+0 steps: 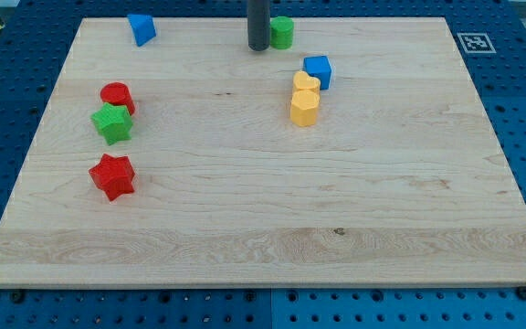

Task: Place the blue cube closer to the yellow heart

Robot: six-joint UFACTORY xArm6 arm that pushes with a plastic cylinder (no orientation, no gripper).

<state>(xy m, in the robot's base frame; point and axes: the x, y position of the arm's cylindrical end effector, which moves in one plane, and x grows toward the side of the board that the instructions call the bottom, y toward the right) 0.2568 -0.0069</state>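
Blue cube (318,70) at the worktop's (245,219) upper right of centre, apparently touching the yellow heart (306,82) at its 1 o'clock. Yellow hexagon-like block (304,108) just below the heart, at 6 o'clock. My tip (257,47) well off at the cube's 10 o'clock, beside a green cylinder (282,32). No pincer fitted, so no open-or-closed state to tell. Risk: further nudging could shove the heart away or scatter the pair.

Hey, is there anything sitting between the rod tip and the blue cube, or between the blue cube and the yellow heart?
Nothing visible blocks either path. My tip is up-left of the blue cube, with the green cylinder beside the tip but off that line. The cube already sits right against the yellow heart.
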